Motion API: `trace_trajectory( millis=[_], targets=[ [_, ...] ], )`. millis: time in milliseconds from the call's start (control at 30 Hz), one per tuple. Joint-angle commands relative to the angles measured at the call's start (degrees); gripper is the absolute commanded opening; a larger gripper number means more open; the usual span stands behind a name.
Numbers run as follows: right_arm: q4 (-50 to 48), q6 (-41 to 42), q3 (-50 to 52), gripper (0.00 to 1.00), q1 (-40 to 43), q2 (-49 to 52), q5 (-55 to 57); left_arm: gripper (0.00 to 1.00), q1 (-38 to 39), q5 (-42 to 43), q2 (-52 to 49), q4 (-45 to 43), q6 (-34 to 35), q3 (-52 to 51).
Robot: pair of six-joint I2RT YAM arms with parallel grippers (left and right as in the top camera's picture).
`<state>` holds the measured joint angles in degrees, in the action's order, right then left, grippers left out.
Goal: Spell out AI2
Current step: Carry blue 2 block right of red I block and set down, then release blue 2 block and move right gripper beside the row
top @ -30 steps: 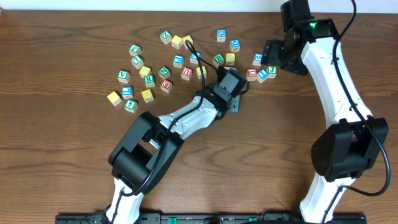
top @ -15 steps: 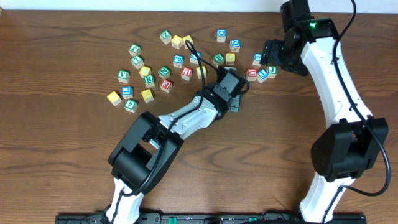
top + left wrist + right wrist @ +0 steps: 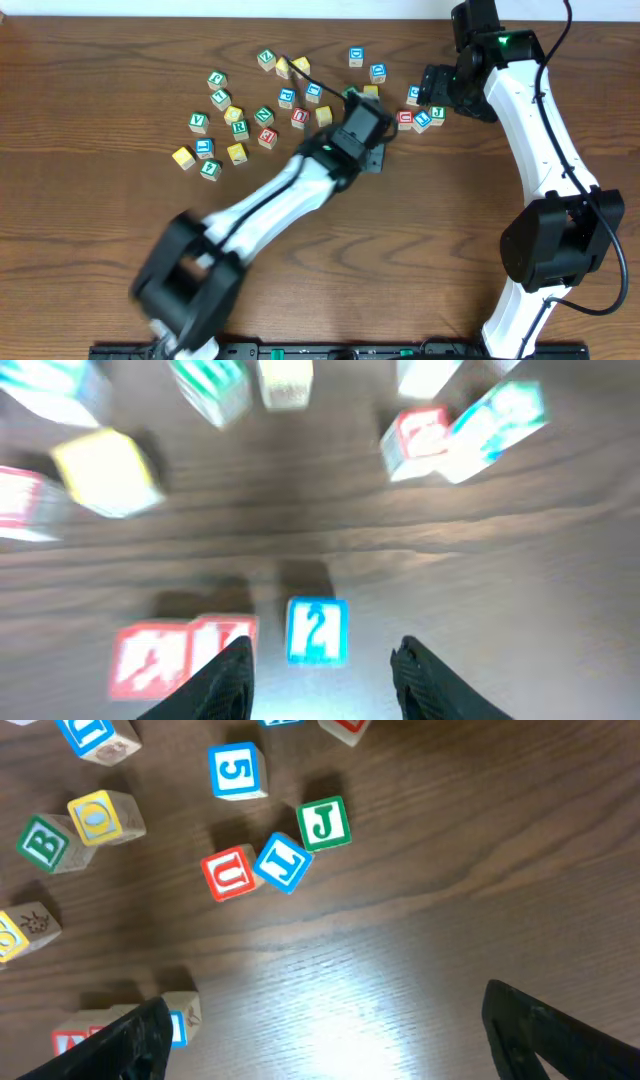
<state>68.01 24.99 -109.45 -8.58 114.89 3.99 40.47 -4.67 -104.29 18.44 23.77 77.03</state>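
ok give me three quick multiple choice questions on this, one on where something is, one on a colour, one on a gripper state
1. Right wrist view: where is the blue I block?
A) between the red U block and the green J block
B) stacked on the red U block
C) alone, far from every other block

2. Left wrist view: what colour is the 2 block?
A) red
B) green
C) blue

3. The left gripper is:
A) open
B) shut on the 2 block
C) out of view

Answers: 1 A, it lies on the table with one on each side; 2 C, its numeral and border are blue; 3 A, its fingers stand wide apart, clear of the block.
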Motion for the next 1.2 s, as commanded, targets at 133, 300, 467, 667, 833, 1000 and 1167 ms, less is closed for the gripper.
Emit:
trace_trajectory(
  millis=[133,300,467,667,833,1000,1167],
  targets=[
    [1.1,-2.6,0.9,0.58,-1.3,-0.3,-4.6,0.45,-5.3,-0.5,10.8,13.7,-1.0,1.2],
    [0.1,-2.6,6.3,0.23,-3.6,-0.3,-6.1,0.31,-9.9,-0.2,8.8,17.4,-0.5,-0.8],
    [-5.6,-2.5,13.4,0.09,-5.5,-0.3,-8.1,0.30,-13.5,4.2,5.7,16.9,-0.5,-0.9],
    [-15.3,-0.2,20.7,0.01,-7.4,-0.3,-13.8,0.29,-16.7,6.6,2.0,15.3,0.6,-0.9],
    [-19.9,2.4,23.4,0.01,-9.0,0.7,-13.8,0.29,-17.2,7.2,-0.6,13.3,0.7,-0.9],
    [-22.4,4.7,23.5,0.01,-10.3,3.5,-13.6,0.29,-17.2,7.2,-2.7,10.1,4.8,-0.9],
    [-22.6,5.2,23.5,0.01,-10.3,4.4,-13.6,0.29,-17.2,6.1,-3.2,8.9,5.5,-0.9]
  ],
)
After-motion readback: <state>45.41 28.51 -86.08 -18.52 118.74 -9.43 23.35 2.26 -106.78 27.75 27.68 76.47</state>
